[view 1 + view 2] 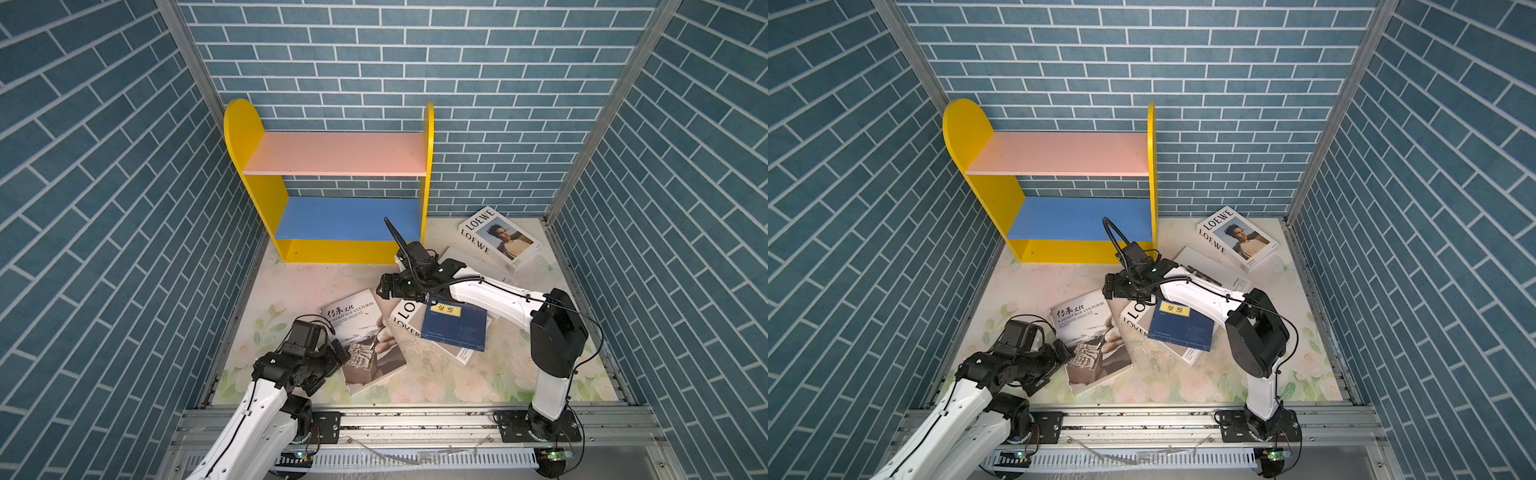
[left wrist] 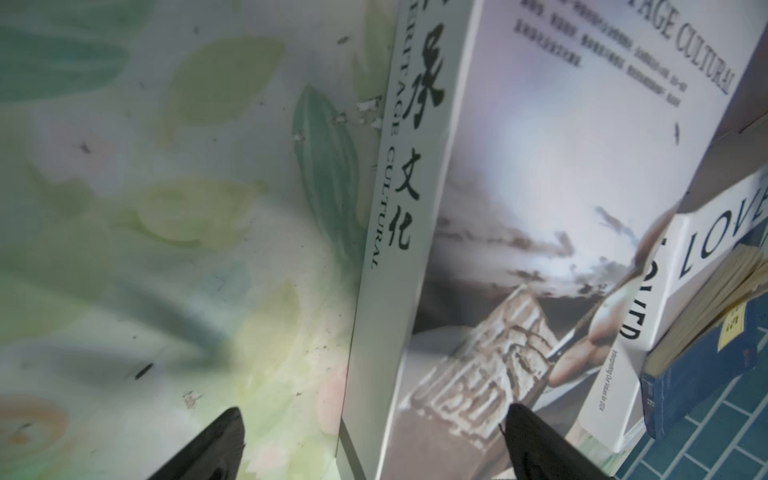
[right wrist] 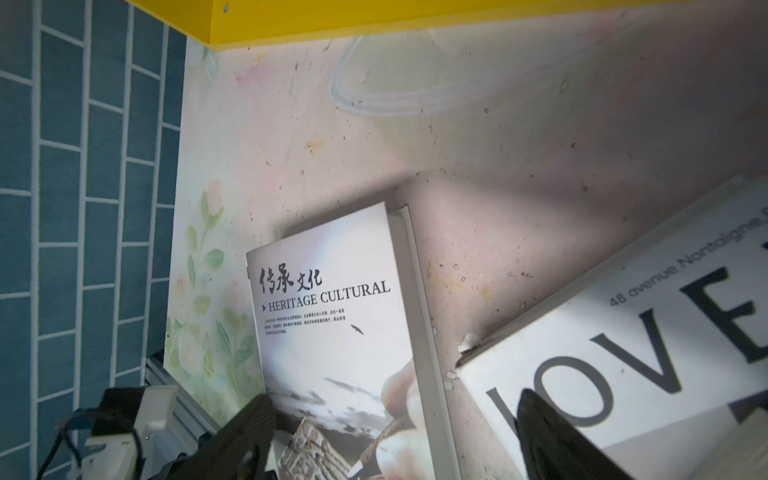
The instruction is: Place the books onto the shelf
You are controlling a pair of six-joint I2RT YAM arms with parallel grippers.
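The right arm [image 1: 490, 293] lies across a white book [image 1: 1225, 271] and hides most of its cover. It also covers the far end of the LOVER book [image 1: 404, 328], and the navy book [image 1: 455, 326] hides much of the rest. The print on the navy book's yellow label [image 1: 444, 308] is large enough to read. In both top views the left arm [image 1: 299, 349] hides the left fingers [image 2: 220, 440]. In the left wrist view only their tips show, cut off by the edge, and the Heritage Cultural book [image 2: 540, 208] blurs close up.

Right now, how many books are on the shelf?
None: the shelf is bare. Nothing is held: the open left claw straddles an edge of the Heritage Cultural book, the open right claw hovers by the LOVER book. All five are left to shelve: those two, the navy book, the LOEWE book, a half-hidden white book.
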